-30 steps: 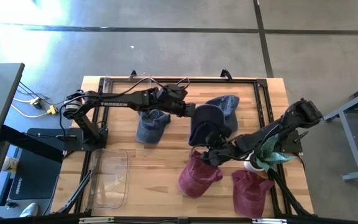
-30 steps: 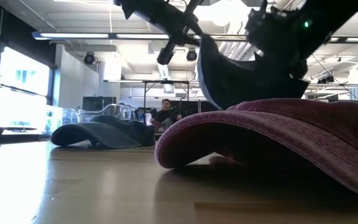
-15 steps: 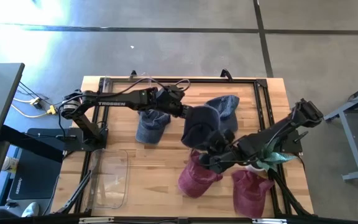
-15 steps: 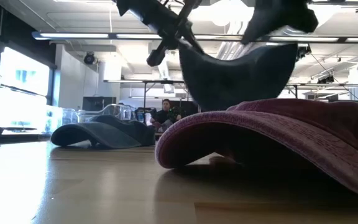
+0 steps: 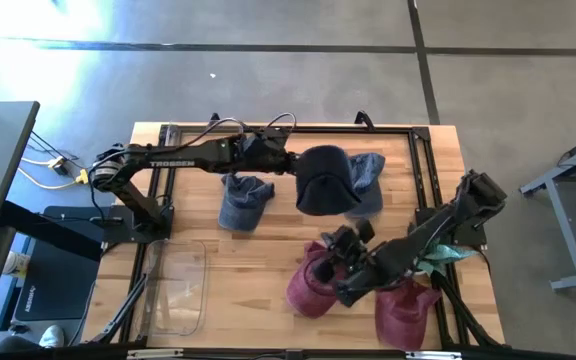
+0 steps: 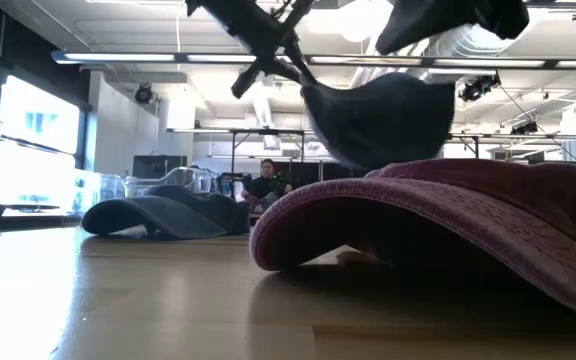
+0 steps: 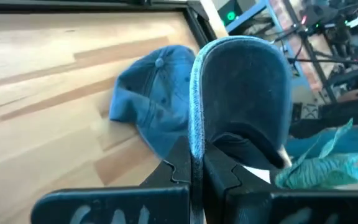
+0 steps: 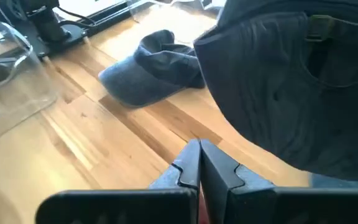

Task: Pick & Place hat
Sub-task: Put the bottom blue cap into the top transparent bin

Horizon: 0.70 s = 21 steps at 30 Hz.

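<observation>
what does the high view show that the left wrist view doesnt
Only the high view shows two maroon hats, the clear bin, a blue hat under the left arm, and the right gripper shut and empty. Only the left wrist view shows the left fingers pinching the dark hat's brim edge. Both show the dark hat held up and the blue hat beside it.

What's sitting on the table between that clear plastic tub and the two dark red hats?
Nothing: in the high view only bare wood separates the clear tub from the nearer red hat.
</observation>
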Each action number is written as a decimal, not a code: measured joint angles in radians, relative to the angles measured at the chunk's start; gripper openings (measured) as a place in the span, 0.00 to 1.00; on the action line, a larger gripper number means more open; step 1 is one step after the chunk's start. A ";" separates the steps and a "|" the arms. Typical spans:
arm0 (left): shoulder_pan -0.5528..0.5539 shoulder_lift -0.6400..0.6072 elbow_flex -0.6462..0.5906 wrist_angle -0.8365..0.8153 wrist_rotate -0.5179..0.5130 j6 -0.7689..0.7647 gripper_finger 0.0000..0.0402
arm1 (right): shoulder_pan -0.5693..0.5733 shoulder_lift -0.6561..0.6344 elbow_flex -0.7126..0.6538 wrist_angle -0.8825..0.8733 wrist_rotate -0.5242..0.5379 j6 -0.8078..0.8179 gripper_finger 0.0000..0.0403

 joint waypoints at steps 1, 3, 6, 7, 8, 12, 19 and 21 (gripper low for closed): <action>0.001 -0.009 0.000 0.002 0.001 0.003 0.00 | 0.003 0.020 -0.001 0.011 0.012 -0.009 0.00; 0.013 -0.034 0.000 0.007 0.013 0.009 0.00 | 0.003 0.061 0.001 0.010 0.045 -0.029 0.00; 0.033 -0.073 0.000 -0.014 0.037 0.029 0.00 | -0.007 0.085 0.010 0.003 0.100 -0.090 0.00; 0.036 -0.079 0.001 -0.018 0.041 0.029 0.00 | -0.014 0.085 0.017 0.003 0.122 -0.123 0.00; 0.039 -0.086 0.001 -0.025 0.044 0.029 0.00 | -0.021 0.079 0.022 -0.007 0.143 -0.158 0.00; 0.045 -0.114 0.000 -0.029 0.077 0.028 0.00 | -0.058 0.058 0.023 -0.036 0.212 -0.319 0.00; 0.045 -0.134 0.000 -0.028 0.137 -0.025 0.00 | -0.142 0.057 0.022 0.044 0.233 -0.720 0.00; 0.038 -0.134 0.000 -0.028 0.150 -0.039 0.00 | -0.164 0.059 0.022 0.065 0.269 -0.805 0.00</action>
